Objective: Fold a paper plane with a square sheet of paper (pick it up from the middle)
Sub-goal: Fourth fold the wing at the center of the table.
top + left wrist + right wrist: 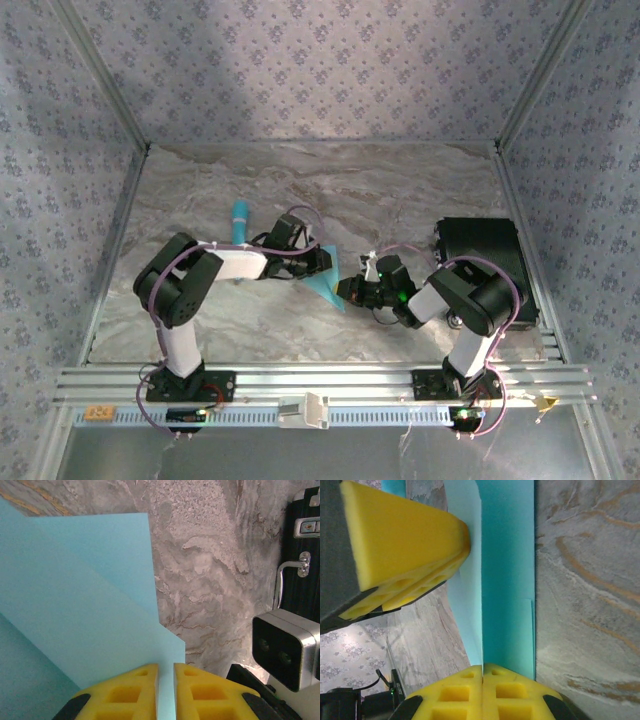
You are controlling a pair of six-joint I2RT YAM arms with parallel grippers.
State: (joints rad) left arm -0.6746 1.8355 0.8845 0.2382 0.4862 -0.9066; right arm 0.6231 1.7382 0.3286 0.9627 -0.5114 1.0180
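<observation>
The square sheet of paper (326,285), light cyan-blue and partly folded, is held up between both grippers at the table's middle. My left gripper (320,262) comes from the left; in the left wrist view its yellow fingertips (166,666) stand a narrow slit apart with the paper (75,605) running into that slit. My right gripper (351,292) is shut on the sheet's crease (483,666). From there a darker panel (507,580) lies flat and a paler flap (465,590) rises to the left gripper's fingers (405,535).
A slim turquoise stick (240,218) lies behind the left arm. A black case (480,250) with metal latches (302,562) stands at the right side. The marbled table (330,180) is walled by patterned panels. The right wrist camera (282,647) hangs close to the left gripper.
</observation>
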